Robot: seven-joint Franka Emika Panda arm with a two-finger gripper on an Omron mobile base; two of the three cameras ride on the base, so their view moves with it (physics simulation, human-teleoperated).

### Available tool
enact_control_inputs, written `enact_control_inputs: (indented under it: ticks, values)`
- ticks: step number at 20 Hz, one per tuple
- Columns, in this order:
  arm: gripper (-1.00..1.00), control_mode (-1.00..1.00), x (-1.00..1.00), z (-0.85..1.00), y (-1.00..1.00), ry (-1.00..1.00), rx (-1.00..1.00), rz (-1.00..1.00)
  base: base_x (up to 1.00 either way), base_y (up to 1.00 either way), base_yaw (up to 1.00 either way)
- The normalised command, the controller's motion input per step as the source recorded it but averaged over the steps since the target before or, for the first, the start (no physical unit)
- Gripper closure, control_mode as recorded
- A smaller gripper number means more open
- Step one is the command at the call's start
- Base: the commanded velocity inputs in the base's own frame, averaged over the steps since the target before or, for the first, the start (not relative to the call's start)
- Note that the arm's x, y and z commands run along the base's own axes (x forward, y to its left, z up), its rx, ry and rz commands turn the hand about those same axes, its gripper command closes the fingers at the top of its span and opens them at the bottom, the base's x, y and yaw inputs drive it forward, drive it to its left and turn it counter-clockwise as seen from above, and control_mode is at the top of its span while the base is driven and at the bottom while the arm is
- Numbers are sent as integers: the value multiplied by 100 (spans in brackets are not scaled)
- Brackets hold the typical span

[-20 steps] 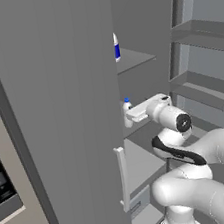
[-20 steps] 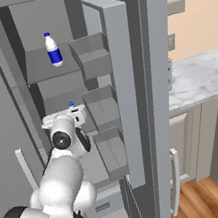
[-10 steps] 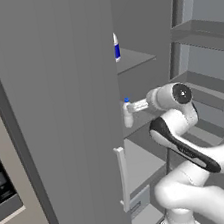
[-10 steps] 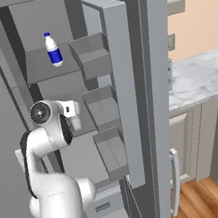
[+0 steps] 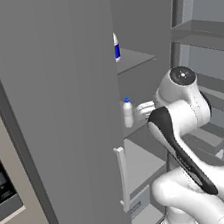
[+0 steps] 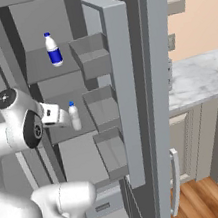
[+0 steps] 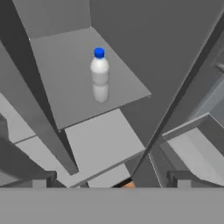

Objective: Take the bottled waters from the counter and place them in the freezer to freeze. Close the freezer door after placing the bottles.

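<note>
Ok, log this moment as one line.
stage: bottles placed | labelled bottle: upper shelf | plain bottle: middle shelf, upright | fingers: open, empty | freezer door: open

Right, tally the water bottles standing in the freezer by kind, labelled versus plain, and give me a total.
Bottle with the wide blue label band, on the upper shelf: 1
Plainer, slimmer bottle, on the shelf below: 1
Total: 2
</note>
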Motion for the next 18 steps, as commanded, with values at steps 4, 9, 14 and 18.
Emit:
enact_control_inputs:
  ticks: [4,9,14,18]
  values:
    - [-100,-100,-50,-24,0,8,0,-13,0,0,0]
    - [-100,-100,-42,-16,-12,1,2,5,0,0,0]
    - [-100,-100,-14,-8,0,4,2,19,0,0,0]
    - [-100,-100,0,-5,0,6,0,3,0,0,0]
